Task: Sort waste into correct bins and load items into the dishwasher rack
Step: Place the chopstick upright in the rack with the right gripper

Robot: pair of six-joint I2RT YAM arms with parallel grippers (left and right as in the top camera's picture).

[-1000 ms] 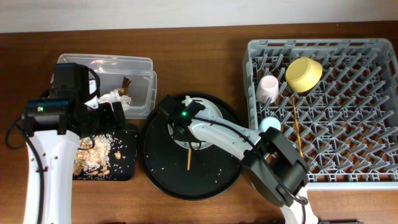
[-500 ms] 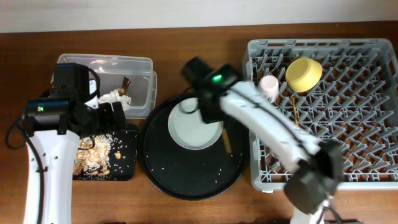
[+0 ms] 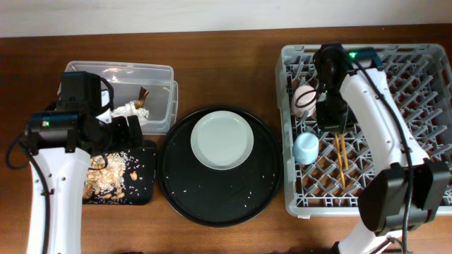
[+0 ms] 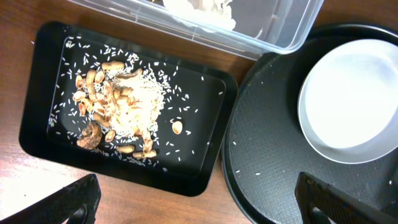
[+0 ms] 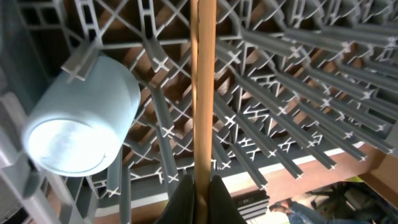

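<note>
Over the dishwasher rack [image 3: 431,48], the right gripper [image 5: 199,188] clamps what seems 1 chopstick [image 5: 204,87].

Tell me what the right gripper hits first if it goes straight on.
Probably the dishwasher rack: the right gripper, jaws shut on a chopstick, points along it at the grey lattice, so the stick's tip would likely touch first. The light-blue cup sits left of that line.

Brown counter [image 3: 226,49]: wood, visible grain, satin. Grey rack [image 3: 424,70]: matt plastic. Tan chopstick [image 5: 203,81]: smooth bare wood. Small light-blue cup [image 5: 81,118]: smooth, slight sheen. Clear tub [image 3: 159,77]: glossy plastic. Black round tray [image 4: 267,155]: finely pebbled, matt. Pale plate [image 3: 222,138]: smooth, soft gloss.
</note>
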